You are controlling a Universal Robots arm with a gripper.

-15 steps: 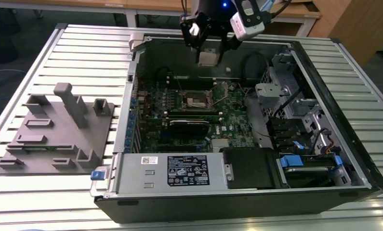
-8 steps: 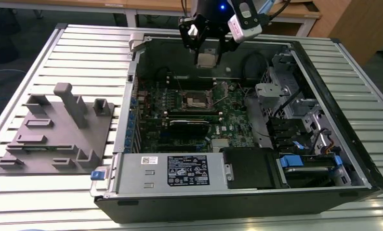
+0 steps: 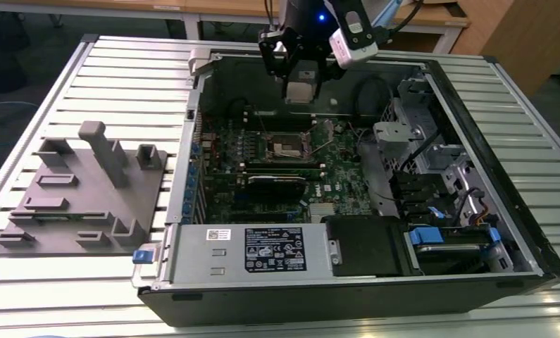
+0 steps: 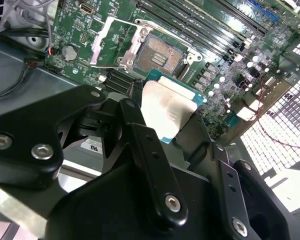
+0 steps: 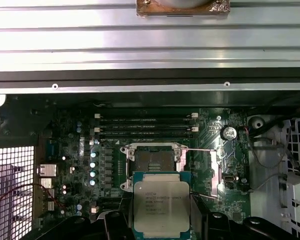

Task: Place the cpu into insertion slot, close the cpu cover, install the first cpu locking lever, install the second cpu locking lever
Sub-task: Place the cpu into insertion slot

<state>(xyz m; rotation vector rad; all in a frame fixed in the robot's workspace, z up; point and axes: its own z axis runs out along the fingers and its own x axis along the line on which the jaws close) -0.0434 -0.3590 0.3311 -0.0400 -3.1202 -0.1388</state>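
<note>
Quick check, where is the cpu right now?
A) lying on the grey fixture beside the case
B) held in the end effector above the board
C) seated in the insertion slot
B: the cpu sits gripped in the end effector, and the insertion slot is bare.

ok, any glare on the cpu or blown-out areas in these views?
Second wrist view: strong glare washes the cpu lid; perforated panel blown out. First wrist view: cpu evenly lit, perforated panel overexposed pinkish. Exterior view: insertion slot sits in shadow.

One cpu (image 5: 161, 205), one insertion slot (image 5: 152, 161), one cpu cover (image 4: 101, 45) — one open computer case (image 3: 355, 285), one grey fixture block (image 3: 77, 204)
</note>
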